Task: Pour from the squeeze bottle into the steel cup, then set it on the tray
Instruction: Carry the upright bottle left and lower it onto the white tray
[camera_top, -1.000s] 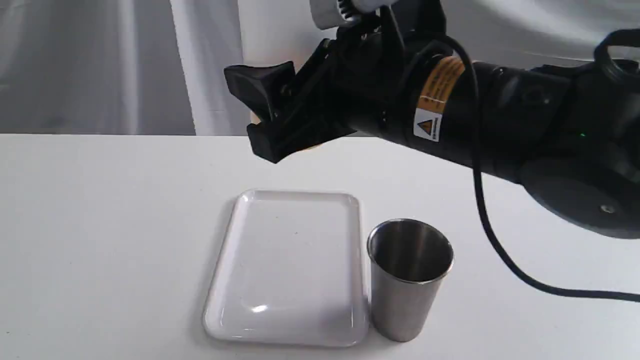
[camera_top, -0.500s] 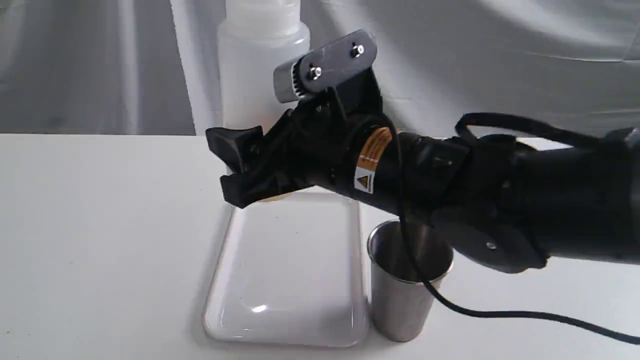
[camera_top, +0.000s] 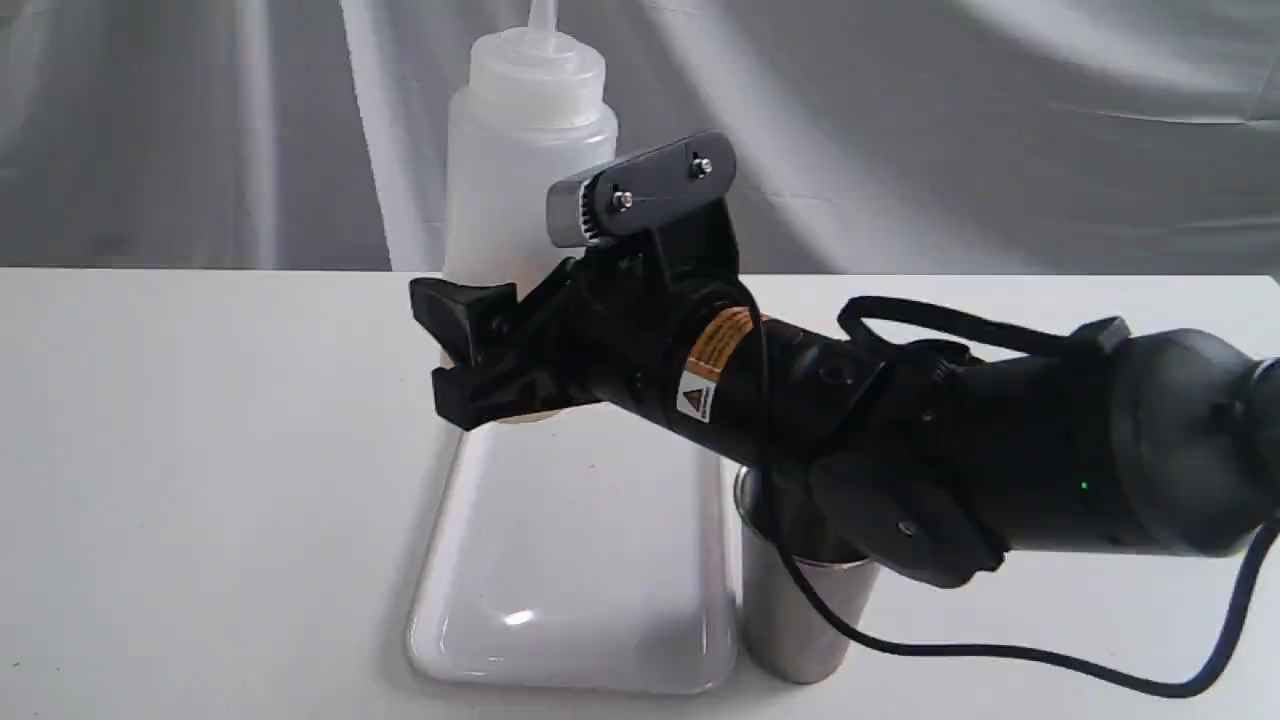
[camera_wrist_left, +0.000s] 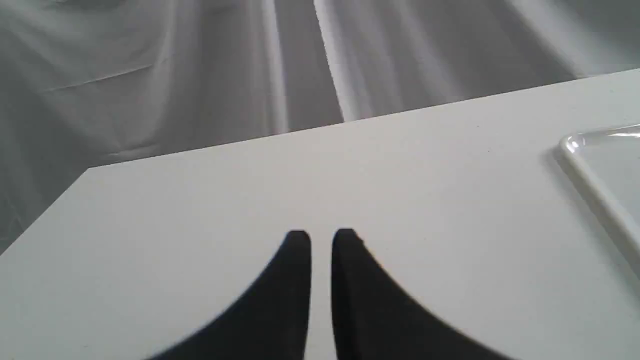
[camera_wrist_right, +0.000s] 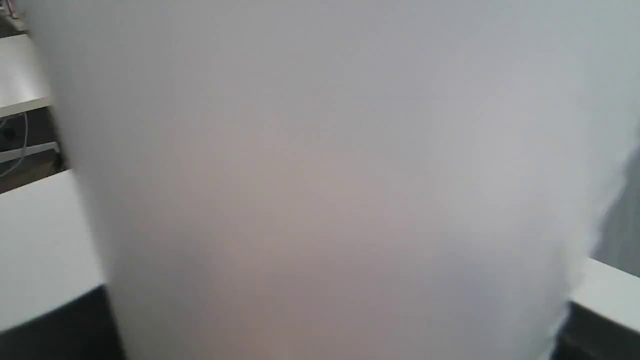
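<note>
1. One hand does the work here. The right hand pinches the squeeze bottle low on its body, with a finger on each side.
2. The bottle stands straight up in that grip, nozzle on top. A little amber colour shows at its bottom. In the right wrist view its pale body fills almost the whole picture, so it sits right against the hand.
3. The bottle's bottom is over the far end of the tray, close to the rim there. It does not touch the tray yet.
4. The step looks like putting the bottle down. To do it well, the hand should come a bit more over the flat middle, so the bottom does not land on the rim. Then it should go down slowly and straight, and let go only when the bottle rests flat.
5. The steel cup stands on the table, just beside the tray and under the arm. A black cable hangs by it. The hand should pull back gently so the cup is not bumped.
6. The left hand hangs over bare table, well apart from the bottle. Its fingers are pressed almost together and hold nothing.
</note>
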